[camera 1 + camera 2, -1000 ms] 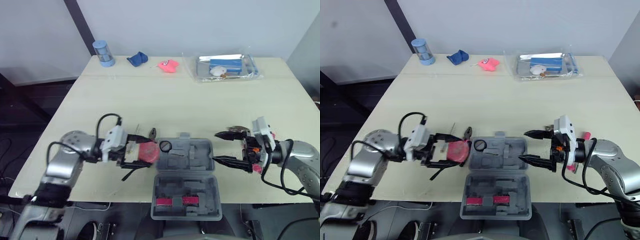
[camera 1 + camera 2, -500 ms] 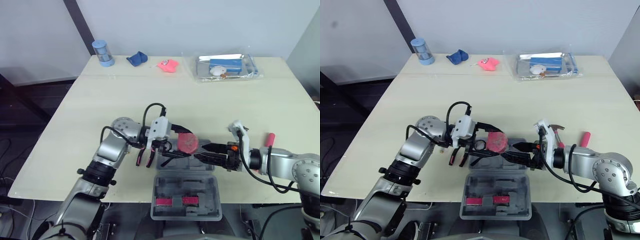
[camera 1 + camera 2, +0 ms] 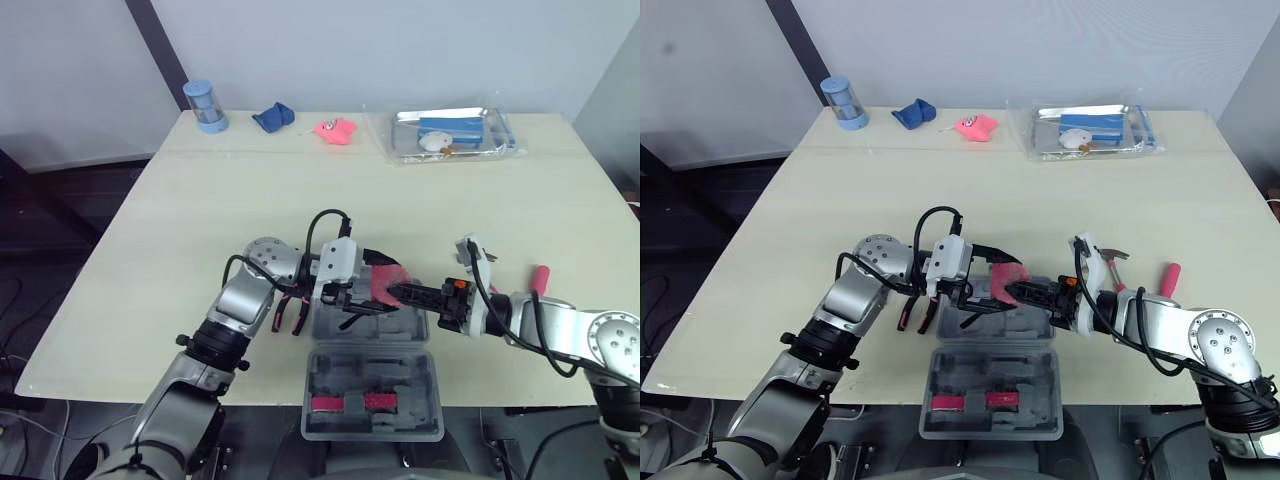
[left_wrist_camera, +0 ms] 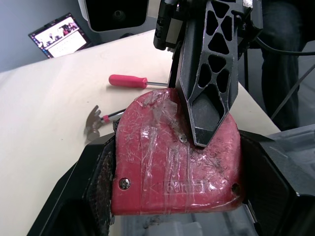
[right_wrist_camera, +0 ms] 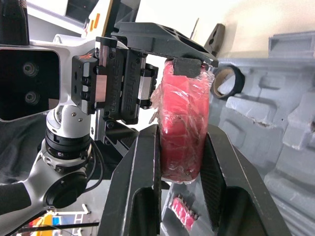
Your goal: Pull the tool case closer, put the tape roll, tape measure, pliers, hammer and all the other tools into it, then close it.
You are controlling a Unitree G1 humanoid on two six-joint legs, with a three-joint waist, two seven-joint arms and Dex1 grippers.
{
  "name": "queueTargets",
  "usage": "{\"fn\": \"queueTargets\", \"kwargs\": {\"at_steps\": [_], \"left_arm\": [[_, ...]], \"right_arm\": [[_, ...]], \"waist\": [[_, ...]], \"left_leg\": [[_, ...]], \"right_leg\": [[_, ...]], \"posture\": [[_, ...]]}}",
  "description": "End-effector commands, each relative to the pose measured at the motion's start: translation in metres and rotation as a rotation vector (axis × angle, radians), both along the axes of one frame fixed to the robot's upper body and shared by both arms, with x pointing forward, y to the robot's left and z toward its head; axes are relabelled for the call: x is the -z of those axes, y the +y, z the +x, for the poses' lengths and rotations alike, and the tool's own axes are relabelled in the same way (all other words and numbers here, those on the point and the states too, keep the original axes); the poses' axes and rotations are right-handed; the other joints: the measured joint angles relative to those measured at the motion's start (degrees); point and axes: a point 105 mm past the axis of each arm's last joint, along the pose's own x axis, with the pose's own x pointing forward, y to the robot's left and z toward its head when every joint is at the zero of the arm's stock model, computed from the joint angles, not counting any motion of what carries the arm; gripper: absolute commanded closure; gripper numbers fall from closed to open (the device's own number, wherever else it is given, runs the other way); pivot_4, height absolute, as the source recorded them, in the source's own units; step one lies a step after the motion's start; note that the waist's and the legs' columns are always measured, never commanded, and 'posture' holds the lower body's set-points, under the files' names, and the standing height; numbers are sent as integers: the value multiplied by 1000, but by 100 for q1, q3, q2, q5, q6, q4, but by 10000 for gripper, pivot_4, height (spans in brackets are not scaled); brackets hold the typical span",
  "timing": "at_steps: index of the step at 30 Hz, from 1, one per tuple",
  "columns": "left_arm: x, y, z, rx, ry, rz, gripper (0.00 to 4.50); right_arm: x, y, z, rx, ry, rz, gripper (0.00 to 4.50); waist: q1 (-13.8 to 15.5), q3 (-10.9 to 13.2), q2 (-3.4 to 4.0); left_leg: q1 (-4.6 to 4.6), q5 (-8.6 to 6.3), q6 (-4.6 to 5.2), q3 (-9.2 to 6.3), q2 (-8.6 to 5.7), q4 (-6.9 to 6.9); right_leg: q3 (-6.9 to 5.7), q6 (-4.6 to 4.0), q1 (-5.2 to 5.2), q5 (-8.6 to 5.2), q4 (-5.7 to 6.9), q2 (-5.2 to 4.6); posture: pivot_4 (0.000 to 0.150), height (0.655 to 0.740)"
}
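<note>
Left gripper (image 3: pixel 383 288) and right gripper (image 3: pixel 398 294) are both clamping tape measure (image 4: pixel 172 157) over tool case (image 3: pixel 372 378); left should be letting go only once right grips firm

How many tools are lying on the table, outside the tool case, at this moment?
3: the pliers at the left side of the tool case, and the hammer and the red-handled screwdriver on its right side. More may be hidden.
</note>
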Motion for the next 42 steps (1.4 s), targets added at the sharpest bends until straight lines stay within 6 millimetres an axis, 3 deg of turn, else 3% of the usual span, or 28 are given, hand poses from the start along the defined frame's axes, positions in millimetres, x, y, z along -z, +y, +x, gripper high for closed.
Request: {"fn": "queueTargets", "kwargs": {"at_steps": [1, 5, 8, 18, 22, 29, 32, 33, 34, 37, 42], "left_arm": [[-11, 8, -4, 9, 14, -48, 0], [-15, 26, -10, 23, 42, -53, 0], [-18, 45, -22, 49, 86, -41, 0], [-22, 75, -61, 110, 181, 20, 0], [-23, 76, -71, 119, 181, 43, 0], [-25, 73, -75, 112, 185, 42, 0], [-25, 73, -76, 105, 189, 46, 0], [-25, 74, -76, 102, 189, 47, 0], [-26, 74, -75, 98, 188, 46, 0], [-29, 77, -75, 77, 192, 35, 0], [-30, 82, -78, 55, 208, 24, 0]], "right_arm": [[-12, -3, -4, -21, -35, 14, 39766], [-8, -24, -8, -11, -14, 10, 39768], [12, -50, -17, 8, 52, -48, 39769], [65, -101, -35, 71, 217, -176, 39770], [87, -111, -38, 92, 269, -205, 39770], [101, -113, -37, 103, 292, -207, 39770], [99, -117, -39, 110, 284, -208, 25500], [96, -117, -39, 109, 276, -205, 17956], [92, -119, -41, 107, 267, -201, 16644], [82, -130, -47, 107, 227, -212, 965], [66, -143, -61, 56, 122, -250, 130]], "waist": [[0, 0, 0], [6, 0, 0], [10, 0, 0], [14, 0, 1], [26, 1, 1], [5, 1, 1], [17, 1, 2], [17, 1, 2], [18, 1, 2], [58, 2, 3], [49, 4, 5]], "left_leg": [[0, 0, 0, 0, 0, 0], [-3, 0, 0, -8, 0, -1], [-3, 0, 0, -8, 1, -1], [-10, -1, 1, -11, 3, -10], [-11, -1, 1, -10, 4, -8], [-7, -1, 1, -10, 5, -8], [-6, -1, 1, -11, 6, -8], [-7, -1, 1, -9, 6, -8], [-7, -1, 1, -9, 6, -8], [-11, -1, 1, -11, 5, -8], [-9, -1, 1, -8, 5, -8]], "right_leg": [[0, 0, 0, 0, 0, 0], [-8, -1, 0, 0, -2, 0], [-9, -1, 0, -1, -3, 0], [-14, -1, 1, -1, -25, 1], [-15, 0, 2, 0, -26, 0], [-14, 0, 2, 0, -25, 3], [-15, 0, 3, 0, -23, 4], [-14, 0, 3, -1, -25, 4], [-14, 0, 3, 0, -25, 4], [-15, 0, 3, 0, -27, 3], [-15, 1, 3, -1, -27, 2]], "posture": [[1500, 7400], [1500, 7400], [1500, 7400], [1500, 7400], [1500, 7400], [1500, 7400], [1500, 7400], [1500, 7400], [1500, 7400], [1500, 7400], [1500, 7400]]}}
